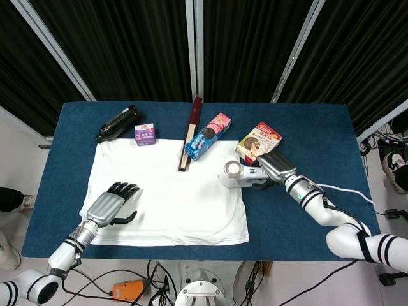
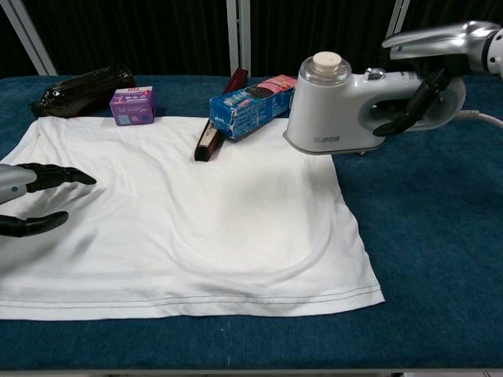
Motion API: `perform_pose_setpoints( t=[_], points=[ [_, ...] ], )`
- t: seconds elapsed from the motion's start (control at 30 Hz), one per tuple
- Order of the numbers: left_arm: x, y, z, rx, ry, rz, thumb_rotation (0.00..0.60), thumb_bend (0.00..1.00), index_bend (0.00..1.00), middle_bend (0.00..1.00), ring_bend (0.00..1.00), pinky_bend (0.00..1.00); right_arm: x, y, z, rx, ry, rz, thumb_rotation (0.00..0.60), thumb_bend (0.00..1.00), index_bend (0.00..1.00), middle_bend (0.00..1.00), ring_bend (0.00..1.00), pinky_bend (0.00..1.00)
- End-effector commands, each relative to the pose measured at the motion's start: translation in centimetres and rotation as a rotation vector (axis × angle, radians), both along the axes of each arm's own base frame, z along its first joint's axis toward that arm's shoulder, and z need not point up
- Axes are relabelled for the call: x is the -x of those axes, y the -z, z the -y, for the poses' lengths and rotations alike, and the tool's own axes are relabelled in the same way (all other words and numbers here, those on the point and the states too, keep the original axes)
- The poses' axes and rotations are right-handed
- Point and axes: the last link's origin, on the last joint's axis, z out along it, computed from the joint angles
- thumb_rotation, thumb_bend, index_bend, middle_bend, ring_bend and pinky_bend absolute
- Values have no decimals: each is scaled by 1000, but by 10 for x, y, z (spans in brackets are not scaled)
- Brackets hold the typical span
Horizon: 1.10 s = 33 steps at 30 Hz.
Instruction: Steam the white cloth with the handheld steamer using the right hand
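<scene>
One white cloth (image 2: 181, 212) is spread across the frame's lower centre on the blue tabletop (image 2: 424, 259). The left hand (image 1: 113, 204) is down at its left edge, fingers (image 2: 59, 176) apart. One handheld steamer (image 2: 346, 110), marked "SUPOR", is gripped by the right hand (image 1: 275, 167) above the cloth's upper right corner.

steamer (image 1: 245, 176) over cloth's (image 1: 164, 197) right edge, apparently

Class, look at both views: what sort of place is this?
Probably a robot lab test bench, not a home: a blue-covered table before black curtains, with loose cables on the floor below.
</scene>
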Motion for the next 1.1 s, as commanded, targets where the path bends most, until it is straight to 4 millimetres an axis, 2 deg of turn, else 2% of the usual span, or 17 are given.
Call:
perform_pose_setpoints(
  t=[0.03,0.37,0.63,0.87,1.1],
  points=[
    [0,5,-1,20,-17,0,26,366,65,28,0,0,-7,17,0,-38,-3,6,600,614,1000,937,962,728],
    [-4,15,-4,39,-2,-34,15,373,65,28,0,0,-22,74,2,-110,-19,7,600,613,1000,937,962,728],
    [-7,19,-4,51,7,-52,16,372,65,28,0,0,-36,100,5,-134,-47,-5,600,613,1000,940,965,728],
    [-8,21,-4,56,10,-61,17,372,65,28,0,0,-41,115,-10,-192,-115,-63,600,613,1000,941,966,728],
    [-9,22,-4,56,12,-65,17,372,64,28,0,0,-41,119,-44,-277,-207,-108,600,613,1000,941,967,729]
  ],
)
